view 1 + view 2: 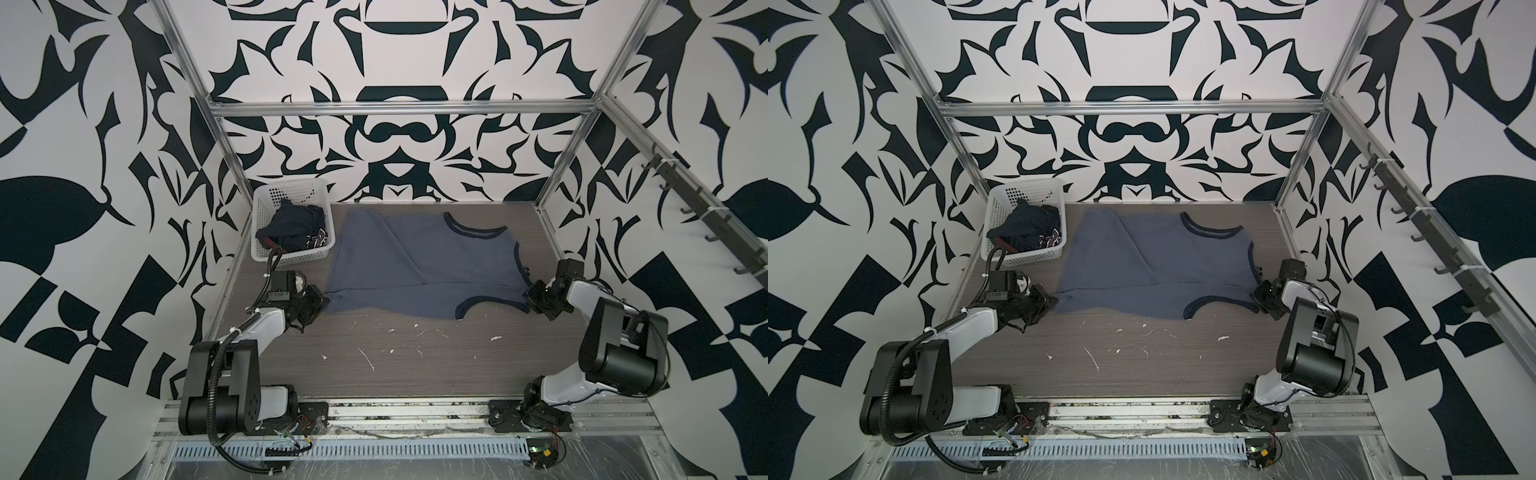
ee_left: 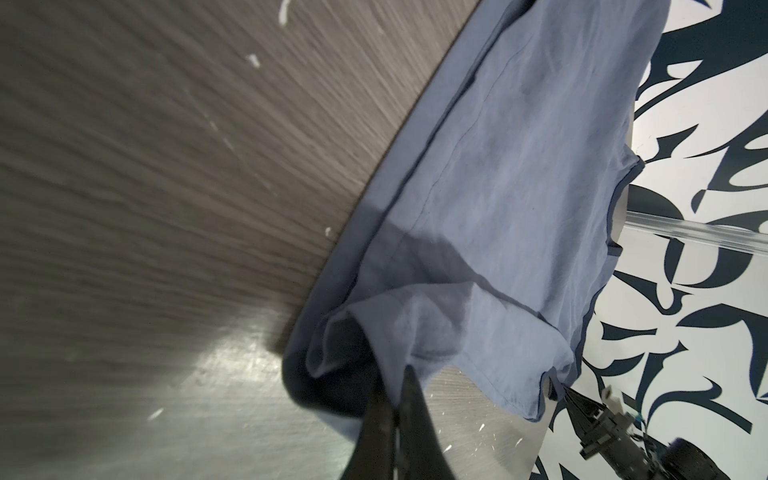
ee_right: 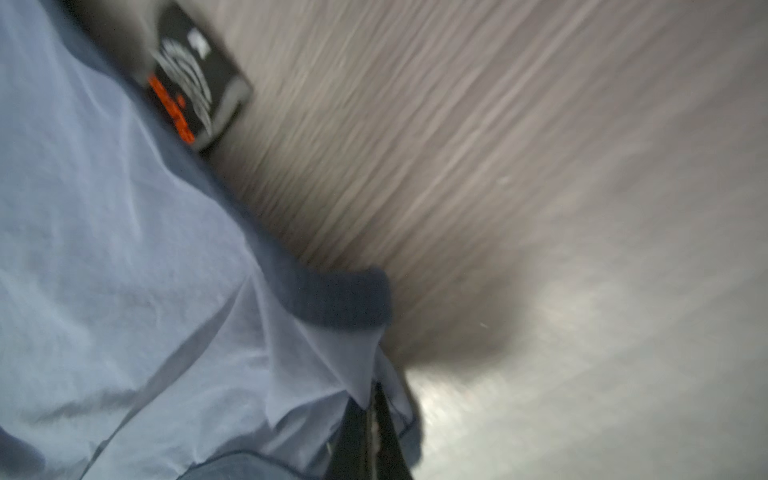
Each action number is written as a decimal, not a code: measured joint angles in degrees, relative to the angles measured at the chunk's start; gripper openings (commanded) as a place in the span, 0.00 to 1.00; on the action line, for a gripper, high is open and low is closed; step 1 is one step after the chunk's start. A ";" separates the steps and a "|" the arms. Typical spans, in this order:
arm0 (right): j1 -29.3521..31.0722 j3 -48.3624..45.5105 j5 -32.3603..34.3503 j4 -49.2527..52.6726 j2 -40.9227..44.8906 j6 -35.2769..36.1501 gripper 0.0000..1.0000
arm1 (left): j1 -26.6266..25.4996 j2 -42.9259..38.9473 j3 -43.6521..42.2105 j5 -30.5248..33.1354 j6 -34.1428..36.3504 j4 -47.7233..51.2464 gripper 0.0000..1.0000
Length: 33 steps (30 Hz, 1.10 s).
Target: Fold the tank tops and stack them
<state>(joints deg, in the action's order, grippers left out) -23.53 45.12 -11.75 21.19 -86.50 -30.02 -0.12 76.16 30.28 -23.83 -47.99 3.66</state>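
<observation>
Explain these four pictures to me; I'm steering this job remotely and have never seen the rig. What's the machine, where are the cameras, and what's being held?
Two robot arms stand at the near edge of a wooden table. Two pictures look down on the whole scene from above and are nearly alike. The other two come from a camera on each arm's wrist, close behind its pincer. A slate-blue tank top lies spread on the table. The left pincer is shut on its hem corner, and the right pincer is shut on its trimmed shoulder end. A navy tank top lies crumpled in a white basket at the far left.
</observation>
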 measured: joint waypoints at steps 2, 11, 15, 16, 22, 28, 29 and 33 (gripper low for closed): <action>-0.66 0.00 1.79 0.72 2.47 -0.04 0.00 | 0.00 -0.37 -0.22 -0.07 0.00 -0.20 0.00; -2.67 -0.11 7.39 2.67 7.28 -0.61 0.33 | -0.55 -9.44 -5.11 -1.49 -0.42 1.18 0.16; -2.75 -0.11 9.44 4.04 8.02 -0.55 0.63 | -0.63 -14.29 -5.44 -1.03 0.13 4.42 0.28; -2.75 -0.11 10.16 4.61 8.96 -0.59 0.65 | -0.63 -15.52 -5.11 -0.74 0.55 5.66 0.32; -1.70 0.04 10.73 6.54 17.64 0.13 0.70 | -3.17 -24.35 -2.60 4.22 2.01 12.24 0.52; 16.55 4.76 7.67 7.89 14.97 0.59 0.71 | -10.10 -16.26 8.96 7.06 4.46 14.16 0.53; 20.72 5.29 7.02 7.34 13.86 0.42 0.72 | -11.50 -13.29 11.17 7.28 4.96 13.94 0.53; 35.91 6.14 3.78 5.57 7.39 -1.11 0.72 | -16.59 1.05 19.82 8.00 7.08 12.11 0.54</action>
<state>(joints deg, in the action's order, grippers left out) 12.38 51.27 -7.97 26.76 -79.11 -31.14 -16.71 77.21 50.11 -15.84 -40.91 15.77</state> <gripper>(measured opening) 0.718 0.535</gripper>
